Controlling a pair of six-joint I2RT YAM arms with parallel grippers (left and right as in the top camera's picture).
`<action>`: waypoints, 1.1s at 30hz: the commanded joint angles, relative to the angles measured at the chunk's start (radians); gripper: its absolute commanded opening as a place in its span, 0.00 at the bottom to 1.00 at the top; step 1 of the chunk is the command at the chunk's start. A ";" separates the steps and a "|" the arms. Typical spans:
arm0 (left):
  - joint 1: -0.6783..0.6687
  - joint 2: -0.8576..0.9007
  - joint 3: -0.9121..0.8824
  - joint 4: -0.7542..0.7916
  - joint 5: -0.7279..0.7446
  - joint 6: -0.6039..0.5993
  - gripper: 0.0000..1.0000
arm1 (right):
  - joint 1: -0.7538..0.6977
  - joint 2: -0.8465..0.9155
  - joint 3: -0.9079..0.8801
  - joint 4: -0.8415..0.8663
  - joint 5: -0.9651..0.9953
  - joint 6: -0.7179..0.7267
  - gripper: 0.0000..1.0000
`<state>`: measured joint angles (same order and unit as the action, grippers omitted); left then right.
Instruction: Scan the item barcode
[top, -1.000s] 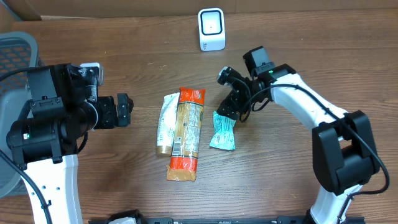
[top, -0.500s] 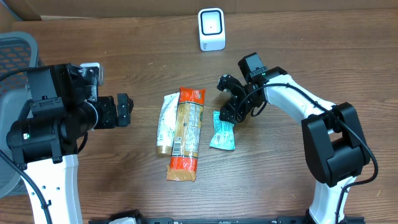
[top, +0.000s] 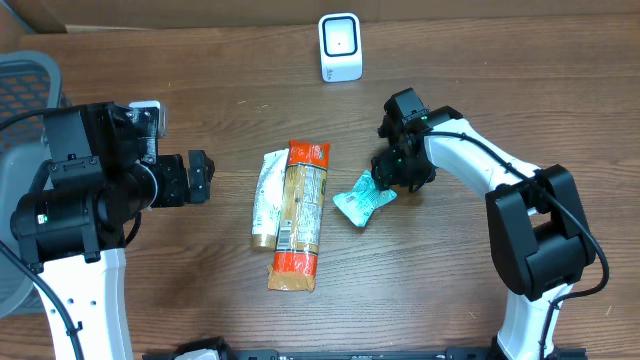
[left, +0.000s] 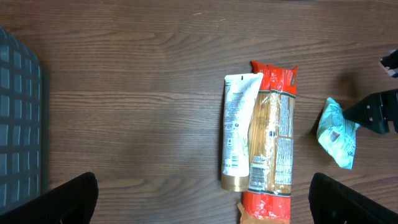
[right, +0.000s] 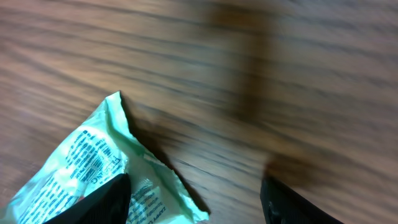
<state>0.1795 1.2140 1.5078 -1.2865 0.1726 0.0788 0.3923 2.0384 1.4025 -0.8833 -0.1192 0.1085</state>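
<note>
Right gripper (top: 384, 180) sits low over the table (top: 480, 60), at the upper right end of the teal packet (top: 361, 200). In the right wrist view its 2 fingers stand apart. One finger (right: 107, 198) touches the packet's printed face, and the other finger (right: 292, 202) is over bare wood, clear of the packet. A pointed corner of the packet lies between the 2 fingers, closer to the touching one. A closed grip is not visible.

Teal packet lies flat on the wood and tilted, its right end under the right gripper and its left end pointing toward the orange package (top: 300, 215). Packet and orange package are near each other but apart. The print on the packet is too small to read.

Orange package lies lengthwise at table centre, with a cream tube (top: 266, 198) touching its left side, the 2 parallel.

Scanner (top: 340, 46), a white upright unit, stands at the far edge of the table, well apart from the packet.

Left gripper (top: 198, 177) hangs left of the tube, well apart from it. Its jaws are spread wide and hold nothing. The left wrist view shows the tube, the orange package and the packet from that side.
</note>
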 joint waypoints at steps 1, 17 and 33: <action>0.005 0.003 0.017 0.004 0.011 0.011 1.00 | -0.008 0.000 0.012 -0.044 0.105 0.163 0.69; 0.005 0.003 0.017 0.003 0.011 0.011 1.00 | -0.008 -0.007 0.220 -0.323 -0.160 0.118 0.89; 0.005 0.003 0.017 0.004 0.011 0.012 1.00 | -0.010 -0.281 0.218 -0.263 -0.164 0.052 0.63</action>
<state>0.1795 1.2140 1.5078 -1.2865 0.1726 0.0788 0.3866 1.8843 1.6081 -1.1362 -0.2733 0.1825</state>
